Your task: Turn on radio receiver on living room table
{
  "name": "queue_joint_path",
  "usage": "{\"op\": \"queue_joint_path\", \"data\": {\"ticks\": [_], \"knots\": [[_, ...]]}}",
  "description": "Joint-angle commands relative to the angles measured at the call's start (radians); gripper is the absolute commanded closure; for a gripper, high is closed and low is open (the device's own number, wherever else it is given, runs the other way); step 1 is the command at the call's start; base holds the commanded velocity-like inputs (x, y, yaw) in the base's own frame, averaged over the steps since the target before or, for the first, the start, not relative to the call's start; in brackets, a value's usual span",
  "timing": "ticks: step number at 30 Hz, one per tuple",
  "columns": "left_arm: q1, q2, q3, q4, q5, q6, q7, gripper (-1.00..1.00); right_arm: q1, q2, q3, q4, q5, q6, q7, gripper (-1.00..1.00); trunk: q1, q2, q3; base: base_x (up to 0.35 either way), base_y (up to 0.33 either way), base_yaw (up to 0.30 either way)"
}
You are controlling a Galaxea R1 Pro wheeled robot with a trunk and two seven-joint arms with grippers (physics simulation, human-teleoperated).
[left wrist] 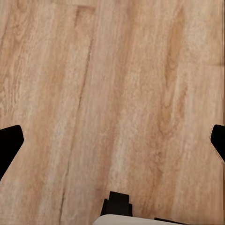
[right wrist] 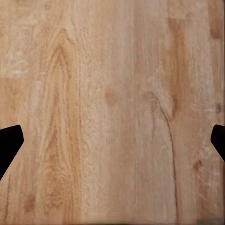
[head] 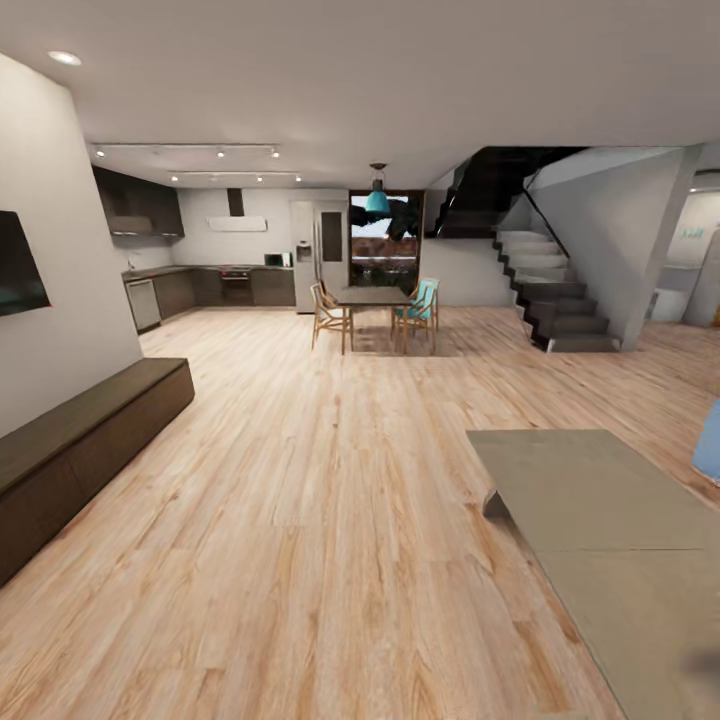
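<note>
The left gripper (left wrist: 112, 140) hangs over bare light wood floor (left wrist: 117, 84), its black fingertips (left wrist: 9, 145) wide apart with nothing between; the right gripper (right wrist: 112, 140) likewise, spread over the same planks; ahead to the right lies the table (head: 600, 520), low, grey, two-panelled; a blue edge (head: 710, 440) beside it is perhaps a sofa; beyond stand a dining table (head: 372, 296), staircase (head: 550, 290) and dark kitchen cabinets (head: 215, 285).

Floor (head: 330, 520): we see light wood planks running across the open room
Surface (head: 610, 530): our low grey table stands on the floor at right, the part of its top in view bare but for a shadow
</note>
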Motion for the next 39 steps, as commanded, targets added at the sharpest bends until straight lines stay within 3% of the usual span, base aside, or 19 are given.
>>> {"op": "queue_joint_path", "data": {"ticks": [1,31,39], "knots": [[0.000,0.000,0.000,0.000,0.000,-0.002,0.000,-1.00,0.000,0.000,0.000,0.000,0.000,0.000,0.000,-1.00,0.000,0.000,0.001,0.000,0.000,-0.259],[0.000,0.001,0.002,0.000,0.001,-0.007,0.000,-1.00,0.000,0.000,0.000,0.000,0.000,0.000,0.000,-1.00,0.000,0.000,0.021,0.001,0.001,-0.259],[0.000,0.001,0.039,0.000,0.000,-0.005,-0.001,-1.00,0.000,0.000,-0.001,0.000,0.000,-0.001,0.000,-1.00,0.000,0.000,0.023,0.193,0.152,-0.142]]}}
